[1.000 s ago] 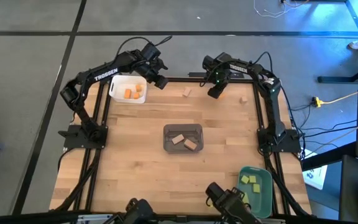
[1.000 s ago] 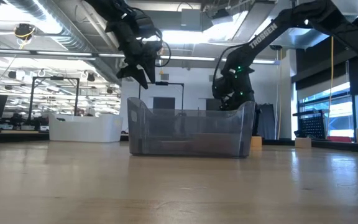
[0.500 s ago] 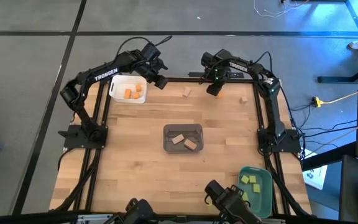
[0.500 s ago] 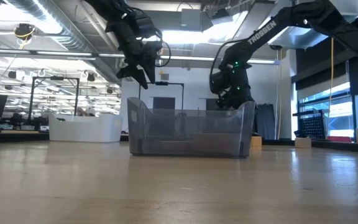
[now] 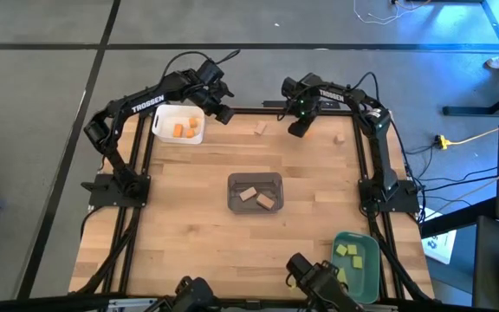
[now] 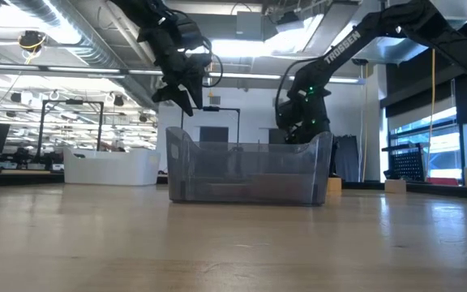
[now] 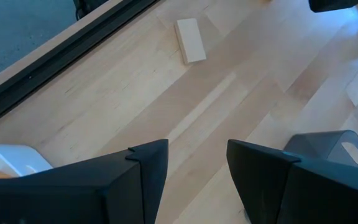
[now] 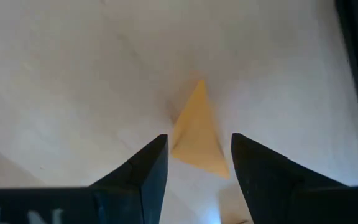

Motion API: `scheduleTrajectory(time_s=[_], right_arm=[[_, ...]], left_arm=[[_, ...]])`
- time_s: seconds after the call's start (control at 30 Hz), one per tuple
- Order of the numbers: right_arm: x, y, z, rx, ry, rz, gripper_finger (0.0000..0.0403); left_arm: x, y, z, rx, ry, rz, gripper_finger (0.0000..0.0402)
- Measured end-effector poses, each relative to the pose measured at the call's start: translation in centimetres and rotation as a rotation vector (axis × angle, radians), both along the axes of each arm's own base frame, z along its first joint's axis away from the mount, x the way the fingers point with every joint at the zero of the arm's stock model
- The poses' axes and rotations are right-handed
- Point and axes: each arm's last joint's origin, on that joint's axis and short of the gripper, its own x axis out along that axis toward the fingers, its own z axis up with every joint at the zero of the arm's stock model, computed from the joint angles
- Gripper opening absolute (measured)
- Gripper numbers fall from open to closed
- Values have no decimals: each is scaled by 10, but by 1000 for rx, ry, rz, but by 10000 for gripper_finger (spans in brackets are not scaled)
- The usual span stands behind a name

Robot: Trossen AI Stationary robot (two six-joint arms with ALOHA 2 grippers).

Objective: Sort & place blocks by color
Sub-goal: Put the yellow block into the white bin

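A: Going left to right across the high view, what sat on the tabletop [image 5: 189, 234]?

B: At the upper left, a white tray [image 5: 164, 126] held orange blocks [image 5: 184, 130]. The left gripper [image 5: 224, 113] hung just right of that tray, fingers parted and holding nothing. A tan block [image 5: 260, 128] lay alone near the top edge, right of that gripper; the left wrist view showed it as a short pale bar [image 7: 190, 40] on bare planks ahead of the fingers [image 7: 148, 165].

A: And the middle?

B: A grey tray [image 5: 255, 178] sat at the centre with two tan blocks [image 5: 256, 197] inside. In the low view it stood as a translucent grey box [image 6: 248, 170] in front of both arms.

A: The right side?

B: The right gripper [image 5: 296, 128] was low over the top edge, fingers apart. Its wrist view showed an orange block [image 8: 197, 134] lying on the wood between the open fingers [image 8: 143, 168], apart from both. Another tan block [image 5: 340, 137] lay near the upper right corner. A teal tray [image 5: 366, 269] at the lower right held yellow-green blocks [image 5: 348, 254].

A: Room to move?

B: The lower left of the wood was bare planks. A dark frame ran along the edges, grey floor lay beyond, and the low view looked into a lit hall with ceiling pipes.
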Motion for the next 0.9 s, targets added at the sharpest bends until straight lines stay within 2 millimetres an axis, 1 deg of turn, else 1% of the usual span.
scheduleTrajectory(time_s=[0.13, 0.33, 0.53, 0.6, 0.77, 0.9], right_arm=[[-1, -1, -2, -30, 20, 8, 176], [-4, 2, -9, -12, 37, 13, 176], [-3, 1, -9, -27, 22, 32, 175], [-3, 1, -9, -34, 34, 33, 169], [-3, 1, -9, -39, 38, 40, 138], [-3, 0, -9, -44, 33, 40, 134]], left_arm=[[0, 0, 0, 0, 0, 0, 156], [0, 0, 0, 0, 0, 0, 156], [0, 0, 0, 0, 0, 0, 156], [0, 0, 0, 0, 0, 0, 156], [0, 0, 0, 0, 0, 0, 156], [0, 0, 0, 0, 0, 0, 156]])
